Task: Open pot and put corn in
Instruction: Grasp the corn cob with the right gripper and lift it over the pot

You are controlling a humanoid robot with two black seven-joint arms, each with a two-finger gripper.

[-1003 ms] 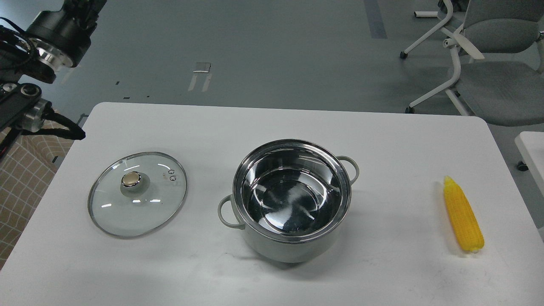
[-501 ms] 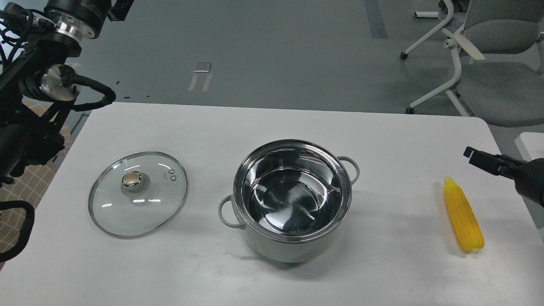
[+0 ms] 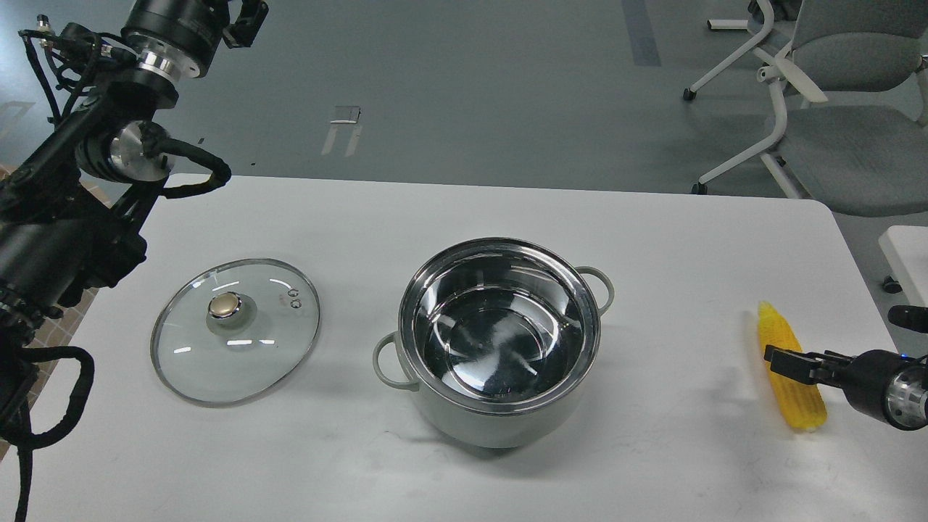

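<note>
A: Any writing to read?

B: None I can make out. Count: one pot [image 3: 499,341] mid-table, open; one glass lid [image 3: 235,330] lying flat at its nine o'clock; one corn [image 3: 790,375] at its three o'clock, near the table [image 3: 464,210] edge.

A: Grippers?

B: My right gripper [image 3: 786,361] is over the corn's middle; I can't tell its jaws. My left gripper [image 3: 246,18] is up at eleven o'clock, cropped, state unclear.

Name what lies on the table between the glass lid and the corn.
In the head view, the open pot stands between the lid and the corn.
</note>
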